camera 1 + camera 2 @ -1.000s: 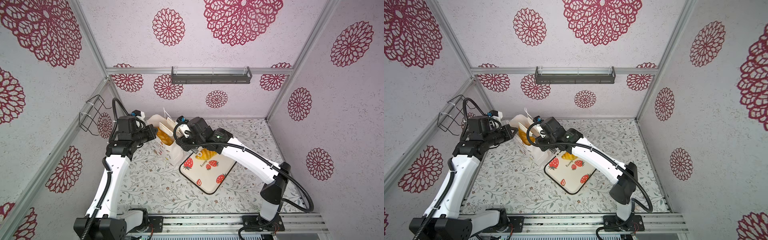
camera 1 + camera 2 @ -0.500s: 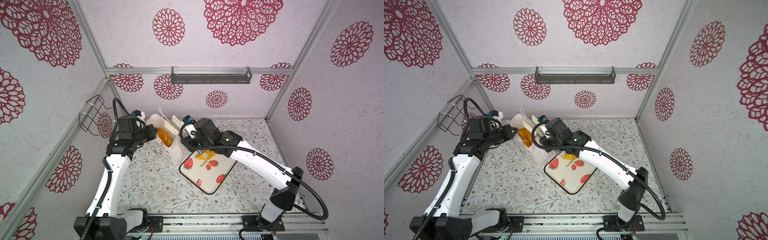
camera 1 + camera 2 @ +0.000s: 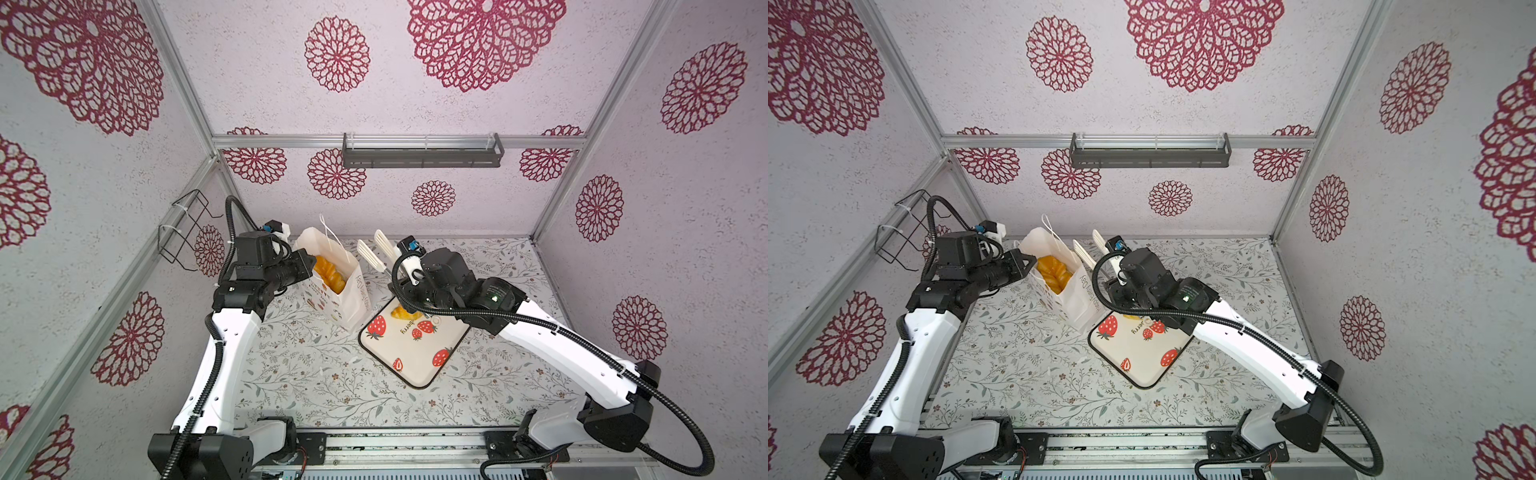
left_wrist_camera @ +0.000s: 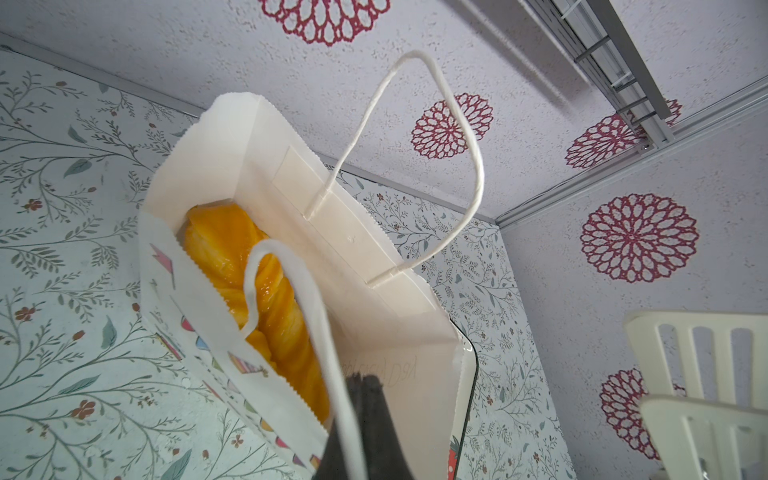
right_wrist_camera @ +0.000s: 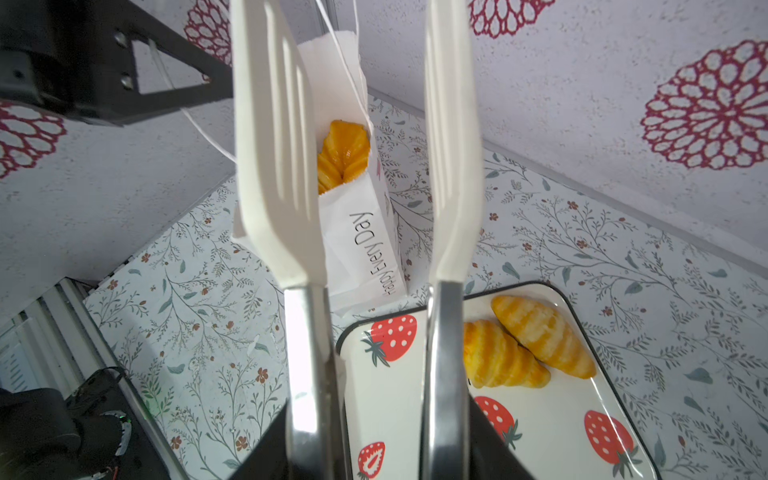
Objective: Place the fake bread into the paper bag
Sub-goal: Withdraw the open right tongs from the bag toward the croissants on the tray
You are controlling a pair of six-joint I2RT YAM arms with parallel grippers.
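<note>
We log left claw (image 4: 365, 399) pinched tight on thin white cord handle (image 4: 270, 246) of tall white printed paper bag (image 3: 353, 291). Bag upright, mouth open just ahead of claw. Long glossy golden plaited loaf (image 4: 266, 299) inside bag. Right claw (image 5: 386, 453) narrow, clamped on steel-armed white slotted tongs (image 5: 278, 166). Blades apart, empty, beside bag mouth. Two golden toy croissants (image 5: 503, 357) on cream strawberry-print tray (image 5: 548, 415) beneath right claw.

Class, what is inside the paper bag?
Inside the paper bag lies glossy golden fake bread, near the rim. Bread and walls hide the bottom and anything beneath.
</note>
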